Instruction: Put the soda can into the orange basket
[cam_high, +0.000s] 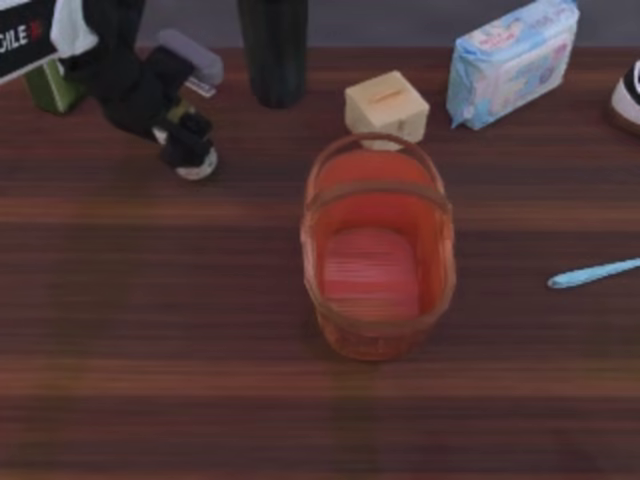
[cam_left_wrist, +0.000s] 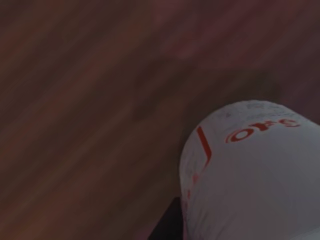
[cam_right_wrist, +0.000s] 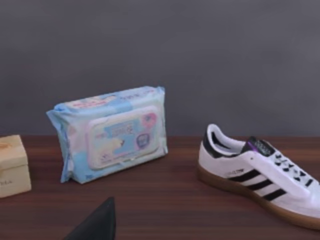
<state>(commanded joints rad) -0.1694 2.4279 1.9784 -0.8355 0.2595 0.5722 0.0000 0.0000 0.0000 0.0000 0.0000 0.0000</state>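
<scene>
The soda can (cam_left_wrist: 250, 175), white with red lettering, fills the near corner of the left wrist view, and a dark finger (cam_left_wrist: 172, 225) presses against its side. From above, my left gripper (cam_high: 188, 140) sits over the can (cam_high: 200, 168) at the back left of the table, shut on it; only the can's pale edge shows below the fingers. The orange basket (cam_high: 370, 270) stands in the middle of the table with its hoop handle across the far end, well to the right of the can. My right gripper (cam_right_wrist: 102, 225) is outside the top view; only a dark tip of it shows in its wrist view.
Along the back edge stand a green bottle (cam_high: 50, 88), a grey object (cam_high: 192, 58), a tall dark cylinder (cam_high: 272, 50), a cream box (cam_high: 386, 105) just behind the basket, a pack of wipes (cam_high: 512, 60) and a white shoe (cam_high: 628, 95). A light blue stick (cam_high: 592, 272) lies at the right.
</scene>
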